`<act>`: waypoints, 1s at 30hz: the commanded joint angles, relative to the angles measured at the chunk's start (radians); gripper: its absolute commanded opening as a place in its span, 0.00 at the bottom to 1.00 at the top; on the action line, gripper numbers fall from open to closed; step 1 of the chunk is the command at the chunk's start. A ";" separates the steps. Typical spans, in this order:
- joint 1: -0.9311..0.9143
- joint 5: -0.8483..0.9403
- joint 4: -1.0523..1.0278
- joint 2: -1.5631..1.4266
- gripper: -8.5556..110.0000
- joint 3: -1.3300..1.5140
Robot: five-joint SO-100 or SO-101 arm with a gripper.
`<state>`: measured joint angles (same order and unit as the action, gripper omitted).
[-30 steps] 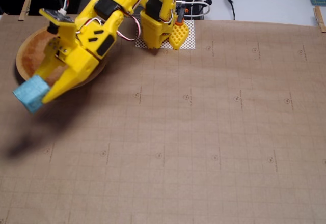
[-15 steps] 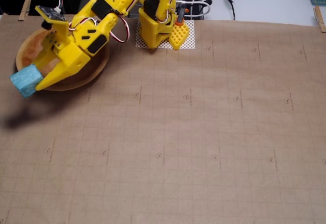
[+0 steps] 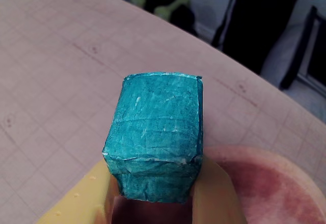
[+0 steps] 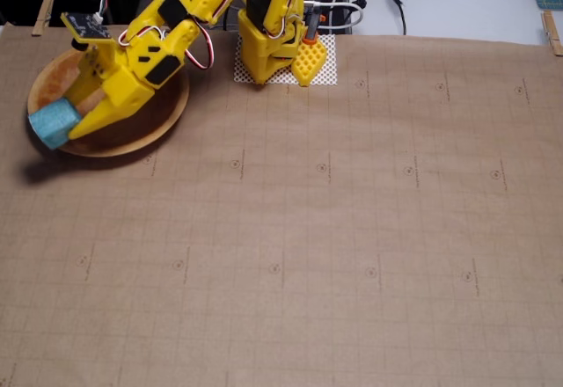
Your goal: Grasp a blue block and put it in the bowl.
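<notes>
Pinched between the gripper fingers, the block has been carried inward over the bowl rim at the table's far-left corner, so release is judged near.

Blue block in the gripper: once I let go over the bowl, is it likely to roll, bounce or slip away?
The blue block has flat faces and square edges, so it probably won't roll. Its rough, matte surface suggests light foam, so it may bounce a little. In the fixed view it hangs at the bowl's left rim in the gripper, so it could tip outward.
</notes>
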<state>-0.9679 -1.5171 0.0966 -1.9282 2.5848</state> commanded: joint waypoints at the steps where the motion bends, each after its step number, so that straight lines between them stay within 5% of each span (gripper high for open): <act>1: -0.026 0.011 0.014 0.003 0.05 -0.005; 30: -0.238 0.202 0.015 0.029 0.05 0.178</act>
<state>-1.1950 -1.3422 0.1043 -1.8776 2.7612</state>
